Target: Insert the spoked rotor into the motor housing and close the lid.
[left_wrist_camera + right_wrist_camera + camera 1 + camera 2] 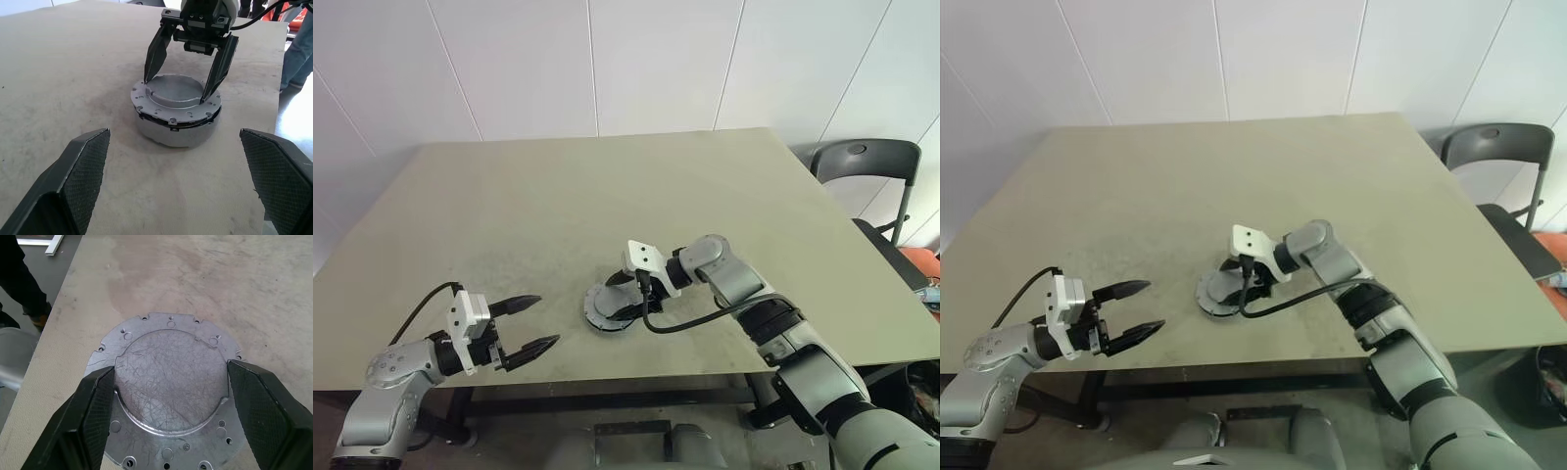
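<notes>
Near the counter's [607,186] front edge, about mid-width, the motor housing [176,131] sits with the lid [175,93] on top, slightly skewed. Right end effector [181,88] straddles the lid's raised centre, its 2 fingers spread and touching its sides, not lifting. Left end effector [527,324] wide open, empty, well apart toward the left corner. Right arm nearer.

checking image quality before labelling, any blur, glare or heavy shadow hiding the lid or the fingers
Left wrist view: lid sharp, evenly lit, soft shadow under the housing. Right wrist view: scratches on the lid crisp, no glare; right gripper fingers slightly soft. Left eye view: even light, left gripper clear.
</notes>
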Robot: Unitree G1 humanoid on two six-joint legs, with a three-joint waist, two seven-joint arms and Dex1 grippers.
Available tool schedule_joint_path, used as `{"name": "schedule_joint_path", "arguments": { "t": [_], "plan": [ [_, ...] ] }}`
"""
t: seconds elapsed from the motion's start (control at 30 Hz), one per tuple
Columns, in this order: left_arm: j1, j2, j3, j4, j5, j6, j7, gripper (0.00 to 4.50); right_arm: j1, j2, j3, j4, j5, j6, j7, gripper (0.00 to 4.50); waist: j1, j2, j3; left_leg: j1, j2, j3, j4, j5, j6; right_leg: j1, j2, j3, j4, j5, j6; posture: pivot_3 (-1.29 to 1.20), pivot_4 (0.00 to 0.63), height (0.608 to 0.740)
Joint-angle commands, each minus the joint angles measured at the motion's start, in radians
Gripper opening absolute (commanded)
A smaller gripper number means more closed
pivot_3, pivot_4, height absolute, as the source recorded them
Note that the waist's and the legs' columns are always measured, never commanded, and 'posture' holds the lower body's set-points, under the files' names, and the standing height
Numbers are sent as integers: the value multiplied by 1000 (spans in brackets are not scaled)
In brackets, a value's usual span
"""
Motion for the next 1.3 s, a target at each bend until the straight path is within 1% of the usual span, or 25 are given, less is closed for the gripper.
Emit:
{"name": "schedule_joint_path", "arguments": {
  "t": [0.03, 0.4, 1.3],
  "plan": [
    [-12, 8, 1, -37, -6, 4, 4, 4500, -34, -2, -15, -16, -2, -15, 10, 3266, 0, 0, 0, 0, 0, 0, 0, 0, 0, 0, 0, 0, 0, 0, 0, 0, 0, 740],
    [-14, 8, -1, -51, -9, 24, 9, 4500, -56, 2, -3, -12, -18, -8, 44, 3266, 0, 0, 0, 0, 0, 0, 0, 0, 0, 0, 0, 0, 0, 0, 0, 0, 0, 740],
    [-21, 4, -4, -80, -7, 59, 25, 4500, -59, 21, 4, 6, -51, -6, 24, 3266, -1, 0, 0, 0, 0, 0, 0, 0, 0, 0, 0, 0, 0, 0, 0, 0, 0, 740]
  ]
}}
